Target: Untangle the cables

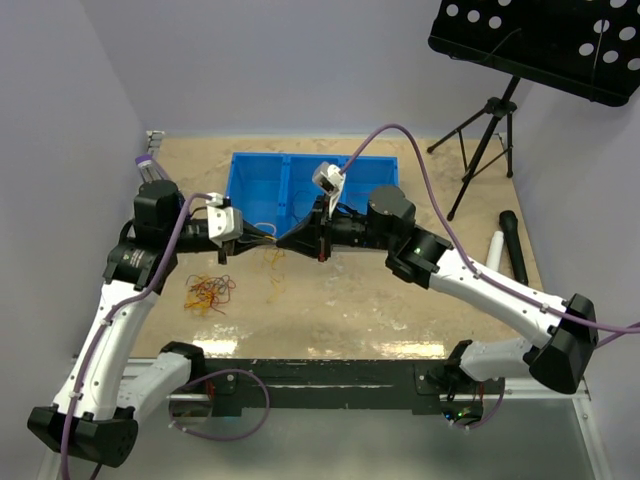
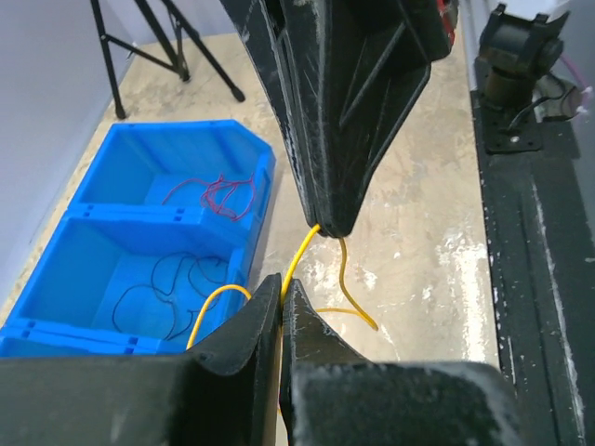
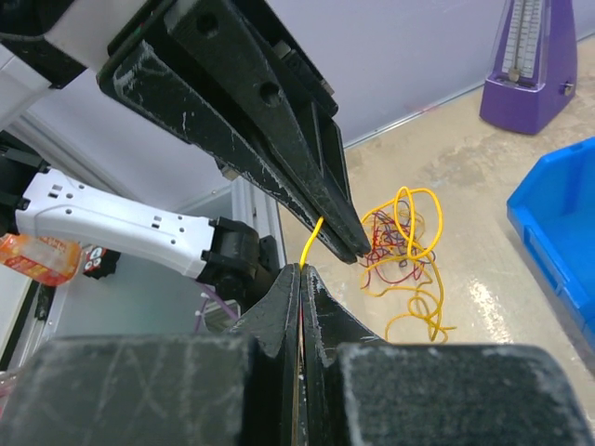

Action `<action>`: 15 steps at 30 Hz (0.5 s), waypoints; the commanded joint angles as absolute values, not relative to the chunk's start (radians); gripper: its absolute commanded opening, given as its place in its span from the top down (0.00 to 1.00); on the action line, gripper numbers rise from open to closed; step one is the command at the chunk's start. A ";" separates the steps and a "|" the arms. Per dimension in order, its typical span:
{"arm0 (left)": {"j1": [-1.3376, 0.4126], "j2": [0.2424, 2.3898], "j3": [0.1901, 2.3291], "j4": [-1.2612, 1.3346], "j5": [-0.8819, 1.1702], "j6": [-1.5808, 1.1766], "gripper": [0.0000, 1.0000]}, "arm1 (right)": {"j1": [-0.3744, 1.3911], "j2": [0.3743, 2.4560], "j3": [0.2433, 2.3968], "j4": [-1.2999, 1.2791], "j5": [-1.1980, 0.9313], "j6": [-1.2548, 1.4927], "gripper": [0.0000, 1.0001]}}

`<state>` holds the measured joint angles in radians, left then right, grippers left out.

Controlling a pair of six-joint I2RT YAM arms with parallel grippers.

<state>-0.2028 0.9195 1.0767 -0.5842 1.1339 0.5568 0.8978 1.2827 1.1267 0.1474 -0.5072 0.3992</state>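
Observation:
A tangle of cables point(image 1: 208, 293), yellow and dark red, lies on the table left of centre; it also shows in the right wrist view point(image 3: 400, 243). One yellow cable point(image 2: 302, 253) is stretched short between my two grippers above the table. My left gripper point(image 2: 282, 282) is shut on it, and my right gripper point(image 3: 302, 269) is shut on it too point(image 3: 314, 237). The tips almost meet in the top view, left gripper point(image 1: 264, 238) and right gripper point(image 1: 290, 240). The cable's loose ends hang down point(image 2: 346, 279).
A blue bin point(image 1: 300, 180) with three compartments stands just behind the grippers; one holds a dark red wire point(image 2: 223, 190), another a black wire point(image 2: 163, 288). A purple metronome point(image 3: 530, 65) stands at the far left. A music stand point(image 1: 540, 40) stands at the right.

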 commanded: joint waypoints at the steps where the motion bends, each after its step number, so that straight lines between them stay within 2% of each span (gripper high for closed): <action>1: -0.206 0.891 1.046 -0.569 0.984 0.655 0.95 | 0.905 1.249 1.181 0.141 -0.486 0.384 1.00; 15: -0.206 0.819 0.934 -0.465 0.727 0.693 0.96 | 0.904 1.181 1.192 0.100 -0.450 0.376 1.00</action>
